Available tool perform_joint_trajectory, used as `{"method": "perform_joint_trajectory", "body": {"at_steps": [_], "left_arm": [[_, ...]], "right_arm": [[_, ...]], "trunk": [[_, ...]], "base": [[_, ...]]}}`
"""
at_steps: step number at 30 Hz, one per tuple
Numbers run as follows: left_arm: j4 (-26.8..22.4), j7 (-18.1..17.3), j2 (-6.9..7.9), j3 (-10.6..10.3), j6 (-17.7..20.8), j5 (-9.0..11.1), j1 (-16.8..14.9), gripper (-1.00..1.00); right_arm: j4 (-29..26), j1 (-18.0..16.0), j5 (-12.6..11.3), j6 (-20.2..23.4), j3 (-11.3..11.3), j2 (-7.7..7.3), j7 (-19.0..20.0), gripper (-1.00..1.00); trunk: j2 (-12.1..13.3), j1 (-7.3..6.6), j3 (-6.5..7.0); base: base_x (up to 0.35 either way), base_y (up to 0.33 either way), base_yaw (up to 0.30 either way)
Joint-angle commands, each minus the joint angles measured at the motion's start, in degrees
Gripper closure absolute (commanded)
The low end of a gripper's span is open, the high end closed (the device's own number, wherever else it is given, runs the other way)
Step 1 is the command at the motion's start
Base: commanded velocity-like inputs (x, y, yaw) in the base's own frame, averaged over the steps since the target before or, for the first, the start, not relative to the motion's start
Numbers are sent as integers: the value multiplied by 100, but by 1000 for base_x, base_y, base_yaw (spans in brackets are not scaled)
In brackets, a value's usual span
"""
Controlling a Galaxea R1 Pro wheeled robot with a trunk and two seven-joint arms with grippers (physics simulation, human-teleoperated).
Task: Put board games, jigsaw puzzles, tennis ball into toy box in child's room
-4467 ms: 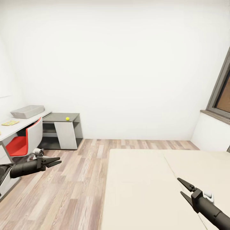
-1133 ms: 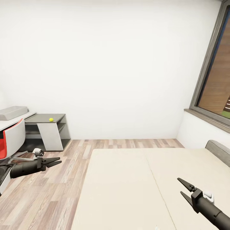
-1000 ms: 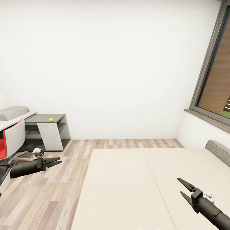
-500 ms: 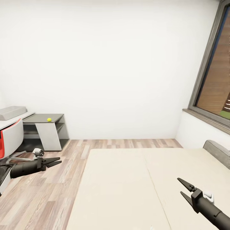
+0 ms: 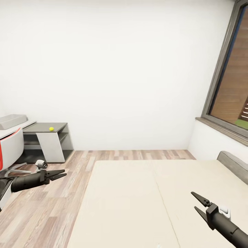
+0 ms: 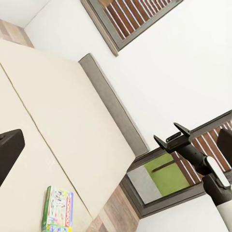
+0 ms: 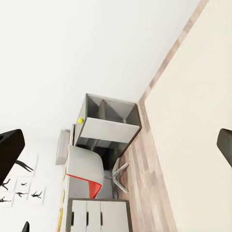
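The tennis ball [image 5: 51, 128] lies on the dark grey corner section of the table [image 5: 41, 128]; the right wrist view also shows the ball [image 7: 80, 120]. The light grey toy box [image 5: 12, 120] stands on the pale table top at the far left. The cream bed [image 5: 144, 193] spreads across the lower right. One board game [image 6: 58, 209], with green edges, lies flat on the mattress near its edge. My left gripper [image 5: 64, 173] hangs open over the floor. My right gripper [image 5: 193, 200] is open above the bed. Both hold nothing.
A red and white chair [image 5: 10, 148] stands at the table. White drawers [image 7: 96, 215] sit under the table top. A grey-framed window [image 5: 227, 79] fills the right wall, with the grey headboard [image 5: 234, 162] below it. Wood floor [image 5: 51, 206] runs between table and bed.
The whole view has swung to the right: table and toy box slid toward the left edge, while more of the window and headboard came in. Both arms hold the same pose.
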Motion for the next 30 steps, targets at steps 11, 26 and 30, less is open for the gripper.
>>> {"method": "perform_joint_trajectory", "body": {"at_steps": [11,26,30], "left_arm": [[1,-21,1,-2,61,1,0,-100],[1,-21,5,-2,61,-2,0,-100],[1,-21,8,-2,61,-3,0,-100]], "right_arm": [[0,1,44,18,-5,1,49,-100],[-8,1,45,17,-10,-36,44,-100],[-9,1,44,14,-9,-34,44,-100]], "trunk": [[-2,2,0],[-2,2,0],[-2,2,0]], "base": [[0,-111,0],[0,-28,0],[0,-2,0]]}}
